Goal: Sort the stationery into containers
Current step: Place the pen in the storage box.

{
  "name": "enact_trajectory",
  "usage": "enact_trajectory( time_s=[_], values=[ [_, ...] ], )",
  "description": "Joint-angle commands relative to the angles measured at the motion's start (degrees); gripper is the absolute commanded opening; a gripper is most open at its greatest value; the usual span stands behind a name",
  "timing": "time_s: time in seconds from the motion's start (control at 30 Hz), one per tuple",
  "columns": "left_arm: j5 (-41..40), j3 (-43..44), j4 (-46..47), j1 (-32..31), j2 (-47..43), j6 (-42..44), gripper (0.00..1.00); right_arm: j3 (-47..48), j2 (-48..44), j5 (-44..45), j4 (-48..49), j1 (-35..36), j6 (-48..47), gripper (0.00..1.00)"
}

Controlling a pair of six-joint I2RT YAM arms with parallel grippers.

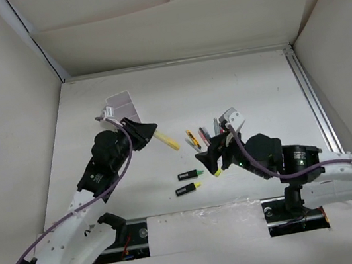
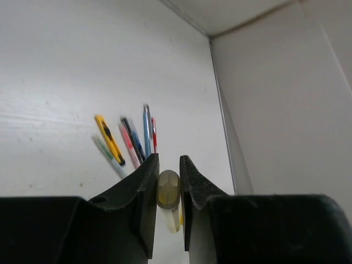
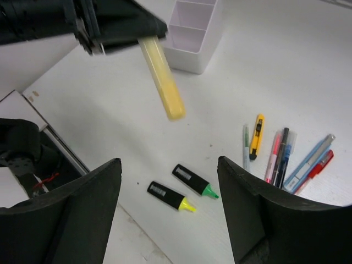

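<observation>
Pen (image 3: 162,77) between jaws of left gripper (image 2: 169,165)

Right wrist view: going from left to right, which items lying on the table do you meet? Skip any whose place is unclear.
Yellow-tip highlighter → green-tip highlighter → yellow cutter → pink pen → red pen
</observation>
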Motion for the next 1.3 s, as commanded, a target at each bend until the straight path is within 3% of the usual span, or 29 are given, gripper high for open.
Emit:
enact_trajectory(
  time_s=[0.0,0.1,0.33,0.47,0.9,1.27],
  values=[
    [-17.2,5.5,-0.1,0.0,1.3,3.6,0.0,-3.1,-1.8,3.3,-4.4,-0.4,2.4,0.75],
    [-28.2,9.4,-1.3,0.0,4.1,6.5,0.0,-5.3,-3.3,5.1,-5.0,-0.4,4.3,0.75],
    [-45.4,13.4,-1.9,0.6,11.4,8.8,0.0,-9.4,-5.1,3.9,-1.8,-0.4,4.3,0.76],
    [-48.8,14.1,-0.1,2.1,15.2,8.8,0.0,-10.7,-4.6,3.4,0.1,-0.4,4.3,0.76],
    [-58.9,35.5,-3.7,5.4,37.3,10.6,0.0,-15.2,-8.0,1.4,2.3,-0.4,4.9,0.76],
    [-60.4,40.9,-2.9,8.9,43.7,14.6,0.0,-16.3,-8.6,-1.9,4.0,-0.4,4.9,0.76]
  ],
)
